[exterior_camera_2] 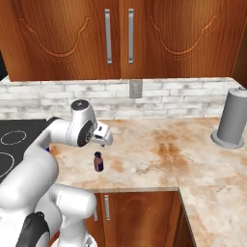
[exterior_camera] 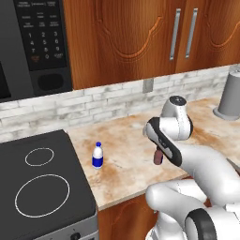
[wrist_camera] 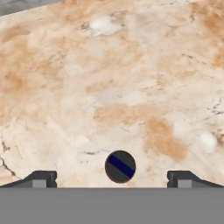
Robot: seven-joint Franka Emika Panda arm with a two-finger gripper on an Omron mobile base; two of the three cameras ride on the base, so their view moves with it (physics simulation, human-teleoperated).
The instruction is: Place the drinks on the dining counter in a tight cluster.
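A short dark-brown bottle (exterior_camera_2: pixel 98 161) stands upright on the marbled worktop (exterior_camera_2: pixel 159 149) near its front edge; my arm partly hides the bottle (exterior_camera: pixel 158 158) in the left base view. My gripper (exterior_camera_2: pixel 102 144) hangs just above it, pointing down. In the hand view the bottle's round dark cap (wrist_camera: pixel 120 166) lies between the fingertips of my open gripper (wrist_camera: pixel 113 180), which holds nothing. A clear bottle with a blue label and blue cap (exterior_camera: pixel 97 155) stands to the left, close to the stove. The dining counter is out of view.
A black cooktop (exterior_camera: pixel 37 183) lies at the left, with a microwave (exterior_camera: pixel 33 42) above it. A tall grey cylinder (exterior_camera_2: pixel 233 118) stands at the back right of the worktop. A brick backsplash (exterior_camera_2: pixel 169 99) and wooden wall cabinets (exterior_camera_2: pixel 144 38) close the far side.
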